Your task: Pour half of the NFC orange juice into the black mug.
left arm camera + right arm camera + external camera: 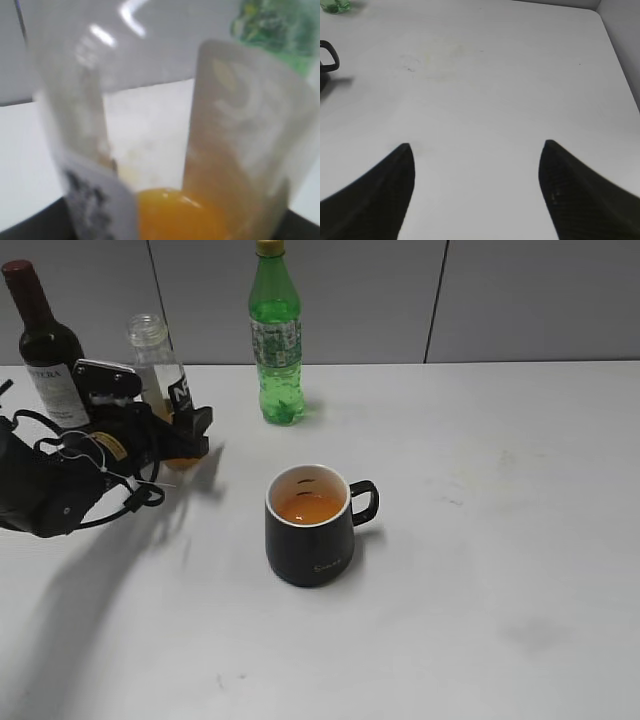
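- Orange liquid already in the mug [310,525], near the table's [500,540] centre, handle to the right; level sits well below the cream rim.
- Juice bottle [160,365] upright at far left, uncapped, just beside the wine bottle [45,345]; orange juice still fills roughly its lower third, clear above.
- Left gripper [180,435] clamped on the lower part of the bottle; wrist view [170,215] confirms juice up to about the fingers.
- Right gripper [475,150] spread wide over bare table, holding nothing.
- Soda bottle [276,335] standing untouched behind the mug.
- Pour looks done, judging by both levels; possibly more than half gone.
- Left to do, likely: release the bottle and withdraw; whether its base touches the table cannot be told.
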`<state>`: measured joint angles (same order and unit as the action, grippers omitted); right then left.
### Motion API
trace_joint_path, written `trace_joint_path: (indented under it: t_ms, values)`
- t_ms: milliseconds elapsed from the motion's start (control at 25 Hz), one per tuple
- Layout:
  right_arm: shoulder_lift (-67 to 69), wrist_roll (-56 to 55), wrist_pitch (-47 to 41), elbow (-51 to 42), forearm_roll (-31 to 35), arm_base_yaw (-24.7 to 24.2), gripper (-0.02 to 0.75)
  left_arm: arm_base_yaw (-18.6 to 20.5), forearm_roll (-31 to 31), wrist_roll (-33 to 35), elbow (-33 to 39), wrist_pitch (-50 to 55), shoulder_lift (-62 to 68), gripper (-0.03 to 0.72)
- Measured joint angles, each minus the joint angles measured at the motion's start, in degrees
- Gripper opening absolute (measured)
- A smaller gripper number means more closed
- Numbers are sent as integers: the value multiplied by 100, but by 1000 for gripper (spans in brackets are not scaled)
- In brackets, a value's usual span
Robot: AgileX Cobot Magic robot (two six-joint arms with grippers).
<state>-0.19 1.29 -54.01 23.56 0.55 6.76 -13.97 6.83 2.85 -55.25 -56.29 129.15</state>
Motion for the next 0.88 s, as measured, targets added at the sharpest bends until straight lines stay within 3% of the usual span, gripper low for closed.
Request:
trace_joint_path:
  t_ms: [280,560,880]
  values:
    - [0,0,0,0,0,0,587,0,0,0,0,13,25,476]
    - [0,0,0,0,0,0,586,0,-30,0,-22,-29,25,603]
    - [0,0,0,0,0,0,587,0,-48,0,1,-41,25,616]
